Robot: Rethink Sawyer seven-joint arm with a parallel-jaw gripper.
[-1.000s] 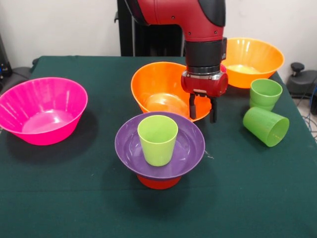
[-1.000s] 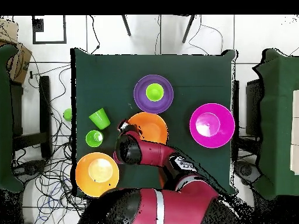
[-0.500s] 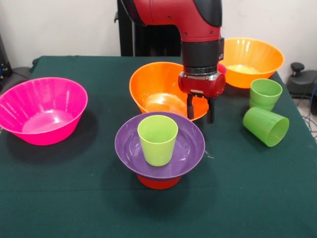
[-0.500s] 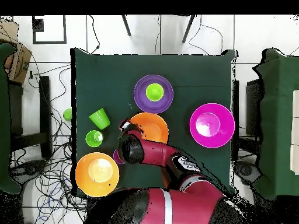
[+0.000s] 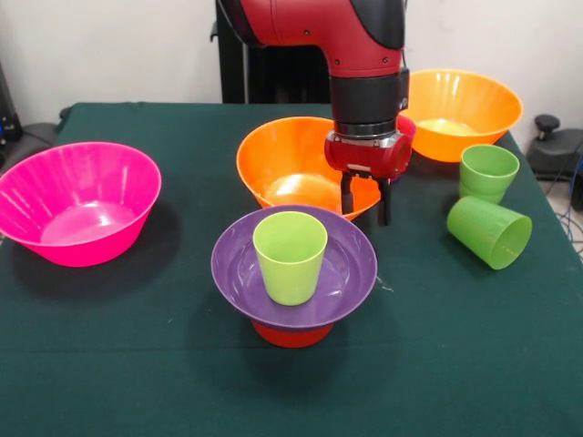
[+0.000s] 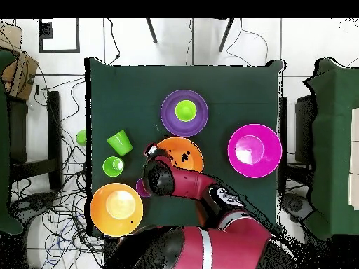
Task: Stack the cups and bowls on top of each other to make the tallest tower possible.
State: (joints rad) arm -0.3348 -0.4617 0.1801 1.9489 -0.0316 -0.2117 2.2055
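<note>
The tower stands at the front middle: a yellow-green cup point(image 5: 290, 255) in a purple bowl point(image 5: 348, 269) on a small upturned orange bowl point(image 5: 291, 335). Just behind it is a big orange-yellow bowl point(image 5: 287, 164). My gripper point(image 5: 363, 204) is open at its right rim, one finger inside and one outside. In the overhead view the gripper point(image 6: 150, 150) is at the left rim of that bowl point(image 6: 184, 154), below the tower point(image 6: 185, 111). Two green cups are at the right, one upright point(image 5: 488, 171) and one on its side point(image 5: 489, 232).
A big pink bowl point(image 5: 77, 200) sits at the left. A second orange-yellow bowl point(image 5: 463, 111) is at the far right corner. A small purplish thing point(image 5: 406, 125) shows behind my wrist. A green thing point(image 6: 81, 137) lies off the table's edge.
My gripper has moved a little to the left, and the orange-yellow bowl at its fingers has shifted left with it. The tower and the other things have not moved.
</note>
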